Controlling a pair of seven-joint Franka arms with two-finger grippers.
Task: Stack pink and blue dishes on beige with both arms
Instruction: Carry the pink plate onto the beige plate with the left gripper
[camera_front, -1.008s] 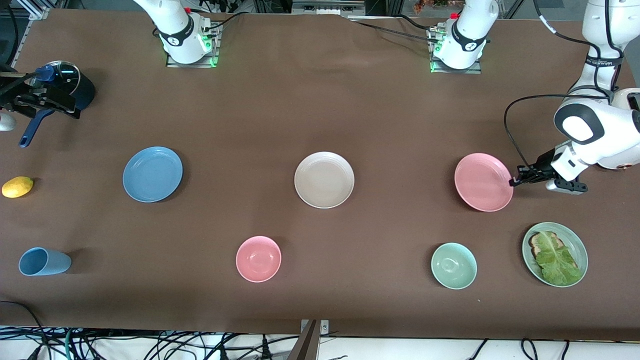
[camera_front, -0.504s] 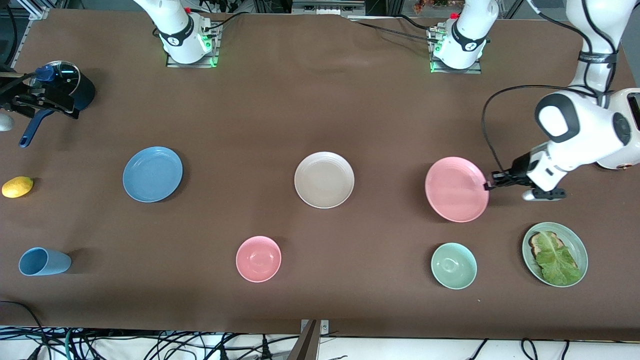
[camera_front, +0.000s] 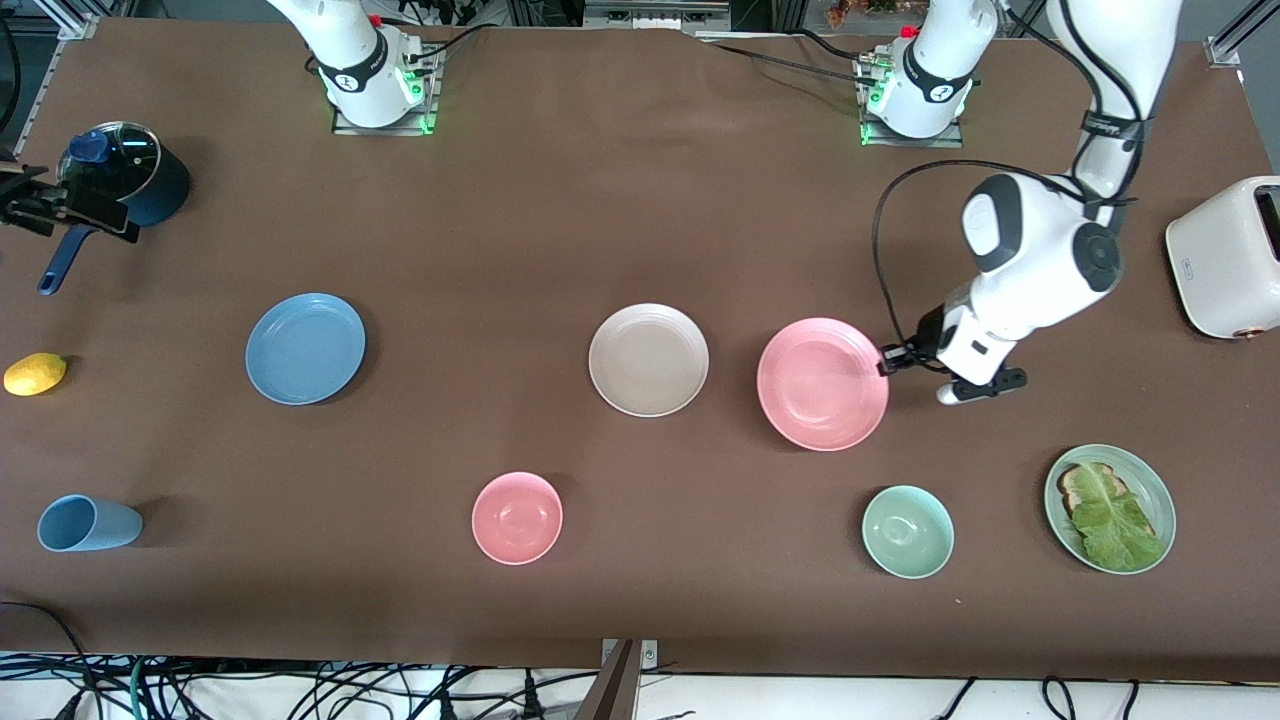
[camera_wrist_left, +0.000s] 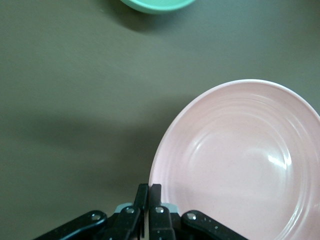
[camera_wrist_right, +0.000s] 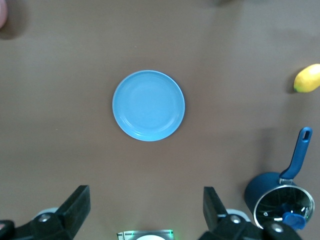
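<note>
Brown matte table (camera_front: 600, 230); left end effector (camera_front: 884, 364) pinches round ribbed pink plate (camera_front: 822, 384).

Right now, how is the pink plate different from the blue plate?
The pink plate is pastel pink; the blue plate is sky blue. The left gripper is shut on the pink plate's rim, carrying it beside the beige plate; nothing holds the blue plate, which lies flat toward the right arm's end. The right gripper hangs open high over the blue plate. Both are round, shallow and look alike in size.
</note>
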